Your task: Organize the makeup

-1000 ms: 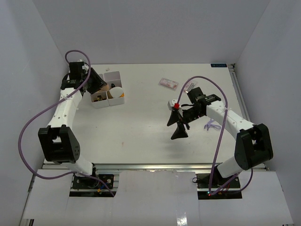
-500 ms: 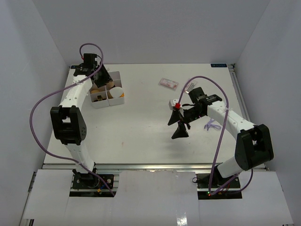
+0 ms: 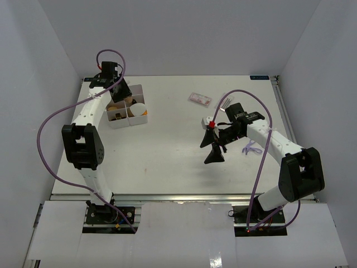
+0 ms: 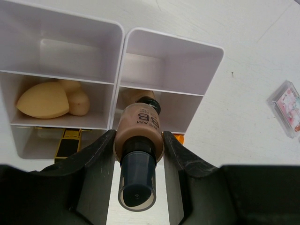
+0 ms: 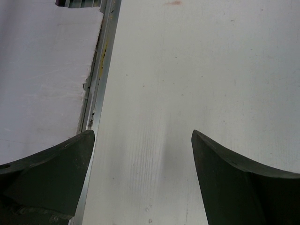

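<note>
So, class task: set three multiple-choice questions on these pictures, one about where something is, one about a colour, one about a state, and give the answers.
1. The beige sponges lie: A inside a compartment of the white box; B outside it; C balanced on its rim.
2. The cap of the tan bottle is: A white; B black; C red.
3. The right gripper is: A open and empty; B shut on a tube; C shut on a sponge.
Answers: 1 A, the left wrist view shows them walled in by the box; 2 B, the cap is dark against the tan body; 3 A, its jaws stand wide apart with nothing between.
</note>
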Controlling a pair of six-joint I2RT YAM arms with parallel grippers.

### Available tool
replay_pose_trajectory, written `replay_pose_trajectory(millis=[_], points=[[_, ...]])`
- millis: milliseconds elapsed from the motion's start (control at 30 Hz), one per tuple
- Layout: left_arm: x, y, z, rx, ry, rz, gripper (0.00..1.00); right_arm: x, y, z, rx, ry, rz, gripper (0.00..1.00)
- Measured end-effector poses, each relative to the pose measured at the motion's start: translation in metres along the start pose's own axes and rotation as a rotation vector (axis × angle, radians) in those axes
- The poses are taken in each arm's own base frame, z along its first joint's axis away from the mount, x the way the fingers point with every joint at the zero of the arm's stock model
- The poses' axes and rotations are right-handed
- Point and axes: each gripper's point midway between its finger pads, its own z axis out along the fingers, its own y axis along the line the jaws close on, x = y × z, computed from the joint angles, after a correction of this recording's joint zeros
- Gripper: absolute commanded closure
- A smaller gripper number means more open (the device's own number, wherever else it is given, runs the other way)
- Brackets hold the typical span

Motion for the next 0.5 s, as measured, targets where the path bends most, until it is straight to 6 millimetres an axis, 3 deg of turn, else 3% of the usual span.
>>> replay_pose_trajectory(millis=[267,500], points=[[-0.007,-0.002,0.005,-0.052,-0.03,0.054,0.9,0.0,0.0,0.0,0.0,0.0,0.0,0.1],[0.005,-0.01,0.016,-0.108,-0.019,0.128,0.89,0.001,-0.002,-0.002,0.008,-0.003,0.004,0.1]])
